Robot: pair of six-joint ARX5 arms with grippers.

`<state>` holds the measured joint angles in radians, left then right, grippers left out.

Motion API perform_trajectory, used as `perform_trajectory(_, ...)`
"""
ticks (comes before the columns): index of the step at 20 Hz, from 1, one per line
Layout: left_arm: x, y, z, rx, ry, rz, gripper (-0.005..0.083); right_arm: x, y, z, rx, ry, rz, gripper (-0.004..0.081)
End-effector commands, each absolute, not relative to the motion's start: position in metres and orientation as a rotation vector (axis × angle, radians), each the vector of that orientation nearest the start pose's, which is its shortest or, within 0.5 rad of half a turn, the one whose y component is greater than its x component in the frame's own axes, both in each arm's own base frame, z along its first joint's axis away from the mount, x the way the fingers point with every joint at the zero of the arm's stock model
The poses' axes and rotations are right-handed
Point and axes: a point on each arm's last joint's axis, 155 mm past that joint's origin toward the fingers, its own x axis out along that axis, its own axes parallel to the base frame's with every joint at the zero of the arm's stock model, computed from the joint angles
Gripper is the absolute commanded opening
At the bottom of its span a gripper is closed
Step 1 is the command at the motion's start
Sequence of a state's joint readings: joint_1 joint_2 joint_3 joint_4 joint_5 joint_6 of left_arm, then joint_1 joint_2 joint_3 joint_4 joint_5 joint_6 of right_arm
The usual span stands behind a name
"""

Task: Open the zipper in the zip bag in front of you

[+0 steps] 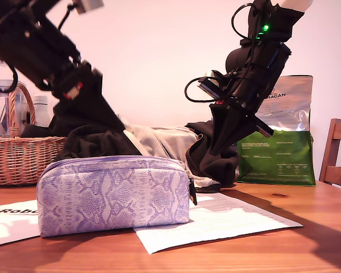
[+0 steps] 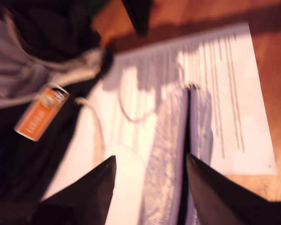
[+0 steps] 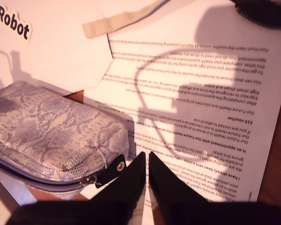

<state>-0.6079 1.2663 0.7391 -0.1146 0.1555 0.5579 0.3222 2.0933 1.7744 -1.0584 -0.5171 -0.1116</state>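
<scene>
The zip bag (image 1: 113, 196), a lilac-and-white snakeskin pouch, lies on papers on the wooden table. Its purple zipper (image 1: 119, 159) runs along the top and looks open, with the dark pull tab (image 1: 192, 192) hanging at the end toward the exterior view's right. My first gripper (image 2: 151, 157) hovers open above the zip bag (image 2: 166, 154), looking along the zipper (image 2: 187, 140); this view is blurred. My second gripper (image 3: 146, 154) is shut on nothing, its tips just beside the pull tab (image 3: 110, 171) at the end of the zip bag (image 3: 51, 131). In the exterior view my second gripper (image 1: 219, 136) hangs above that end.
A heap of dark and grey clothing (image 1: 159, 142) lies right behind the pouch, with an orange tag (image 2: 41, 112). A wicker basket (image 1: 17, 153) stands at the exterior view's left, a green-and-silver foil bag (image 1: 278, 142) and a chair (image 1: 338, 153) at its right. A printed sheet (image 1: 227, 216) lies under the pouch.
</scene>
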Motion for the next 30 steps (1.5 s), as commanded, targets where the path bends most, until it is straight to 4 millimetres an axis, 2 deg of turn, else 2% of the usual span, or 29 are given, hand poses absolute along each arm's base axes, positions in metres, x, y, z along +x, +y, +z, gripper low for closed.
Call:
perform_trajectory(1,0.297,-0.242,0.137,0.654,0.422,-0.895,0.0388,0.394,0.231,0.092,0.033,1.342,0.803,-0.0010)
perform_trajectory(3,0.299,-0.240,0.141,0.655,0.409,-0.879,0.0240,0.403,0.234,0.096,0.018,1.293,0.814,-0.0010)
perform_trajectory(5,0.306,-0.235,0.147,0.661,0.395,-0.837,-0.0037,0.415,0.239,0.104,-0.016,1.212,0.826,-0.0011)
perform_trajectory(6,0.310,-0.233,0.149,0.652,0.386,-0.822,-0.0015,0.424,0.239,0.111,-0.034,1.164,0.818,-0.0011)
perform_trajectory(11,0.329,-0.213,0.158,0.449,0.423,-0.752,-0.0021,0.453,0.238,0.157,-0.161,0.937,0.748,-0.0011)
perform_trajectory(16,0.344,-0.193,0.168,0.325,0.414,-0.731,-0.0021,0.469,0.225,0.230,-0.236,0.663,0.607,-0.0011)
perform_trajectory(18,0.347,-0.188,0.173,0.311,0.404,-0.717,-0.0021,0.464,0.216,0.255,-0.231,0.573,0.570,-0.0011)
perform_trajectory(20,0.347,-0.186,0.183,0.284,0.381,-0.709,-0.0021,0.454,0.207,0.269,-0.218,0.507,0.542,-0.0011)
perform_trajectory(25,0.337,-0.181,0.213,0.205,0.328,-0.683,-0.0021,0.415,0.186,0.278,-0.195,0.366,0.502,-0.0011)
perform_trajectory(30,0.315,-0.172,0.232,0.179,0.283,-0.673,-0.0021,0.376,0.164,0.281,-0.170,0.224,0.452,-0.0011)
